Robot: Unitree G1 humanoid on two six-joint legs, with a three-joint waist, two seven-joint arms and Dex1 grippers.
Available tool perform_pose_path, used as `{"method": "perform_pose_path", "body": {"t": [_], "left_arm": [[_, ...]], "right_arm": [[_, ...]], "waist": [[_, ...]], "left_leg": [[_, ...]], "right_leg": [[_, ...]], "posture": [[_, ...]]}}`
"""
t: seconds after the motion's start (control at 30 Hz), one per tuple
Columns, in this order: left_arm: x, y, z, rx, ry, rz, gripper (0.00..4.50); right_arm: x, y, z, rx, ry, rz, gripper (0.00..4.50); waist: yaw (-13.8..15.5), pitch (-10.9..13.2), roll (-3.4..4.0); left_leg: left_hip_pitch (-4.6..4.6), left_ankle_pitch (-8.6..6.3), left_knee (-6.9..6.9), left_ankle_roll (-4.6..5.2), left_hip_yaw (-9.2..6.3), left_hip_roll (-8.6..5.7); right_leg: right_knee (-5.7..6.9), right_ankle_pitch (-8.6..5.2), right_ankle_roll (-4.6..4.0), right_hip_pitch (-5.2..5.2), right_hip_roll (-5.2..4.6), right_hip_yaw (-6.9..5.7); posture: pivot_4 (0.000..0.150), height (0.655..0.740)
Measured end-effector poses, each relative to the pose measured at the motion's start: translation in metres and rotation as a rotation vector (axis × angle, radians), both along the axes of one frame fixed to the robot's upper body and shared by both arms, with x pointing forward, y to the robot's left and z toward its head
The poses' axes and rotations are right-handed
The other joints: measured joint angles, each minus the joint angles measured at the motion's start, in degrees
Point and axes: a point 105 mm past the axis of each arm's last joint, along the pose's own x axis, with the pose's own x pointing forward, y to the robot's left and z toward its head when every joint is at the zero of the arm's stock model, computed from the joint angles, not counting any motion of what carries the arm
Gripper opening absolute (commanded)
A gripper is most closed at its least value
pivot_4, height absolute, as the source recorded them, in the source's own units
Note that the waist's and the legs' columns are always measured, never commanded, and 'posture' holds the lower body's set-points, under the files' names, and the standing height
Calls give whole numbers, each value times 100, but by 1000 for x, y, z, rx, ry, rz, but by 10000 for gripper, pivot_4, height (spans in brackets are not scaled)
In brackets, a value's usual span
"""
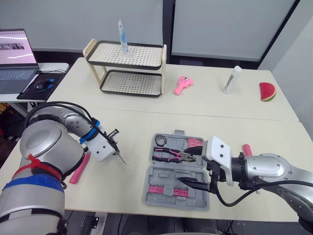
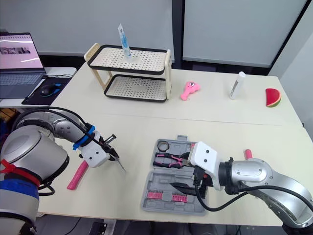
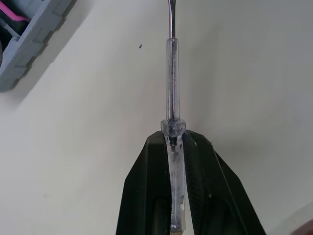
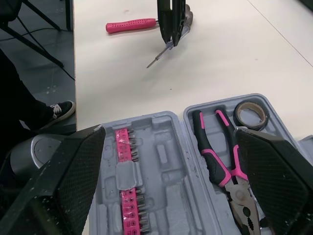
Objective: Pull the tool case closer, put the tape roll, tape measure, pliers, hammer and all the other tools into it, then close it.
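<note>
**Tool case open, left gripper holding a screwdriver**

The pale desk [image 1: 146, 122] carries everything. On its far side stands a two-level rack [image 1: 129, 68], well apart from the tools. The grey tool case [image 1: 164, 177] lies open and flat near the front edge of the desk, a little to the robot's right.

The right gripper [image 4: 170, 132] hangs just over the open case. Its two fingers are spread wide and hold nothing. The left gripper [image 3: 172, 139] is above bare desk to the left of the case, apart from it. Its fingers are pressed together on the handle of a clear screwdriver [image 3: 171, 73], and the shaft points down toward the desk.

The hammer [image 1: 79, 169], with a pink handle, lies on the desk beside the left arm, outside the case. The pliers [image 1: 171, 155], black and pink, lie in the farther half of the case. The tape roll [image 1: 160, 141] sits in the corner of this same half, just beside the pliers' handles.
</note>
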Motion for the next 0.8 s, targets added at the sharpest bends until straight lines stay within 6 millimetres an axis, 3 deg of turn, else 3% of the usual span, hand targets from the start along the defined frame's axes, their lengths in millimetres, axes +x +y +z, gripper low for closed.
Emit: {"method": "perform_pose_path", "body": {"t": [0.27,0.57,0.8], "left_arm": [[-7,-1,9,-27,58,61,1162],[-13,29,-9,73,3,-81,1162],[-4,22,-8,117,-110,-199,1162]], "right_arm": [[2,-1,-3,-12,0,13,45000],[0,1,-5,-7,16,33,45000],[0,2,-5,-5,26,32,45000]], "waist": [[4,0,0],[-8,2,2],[-7,2,3]], "left_leg": [[1,1,-2,1,-5,0],[3,2,-2,0,-6,3],[1,1,1,1,-8,3]], "right_leg": [[3,0,0,-1,0,1],[11,0,-1,-2,-3,2],[13,0,-1,-2,-4,-4]], "posture": [[1500,7350],[1500,7350],[1500,7350]]}}
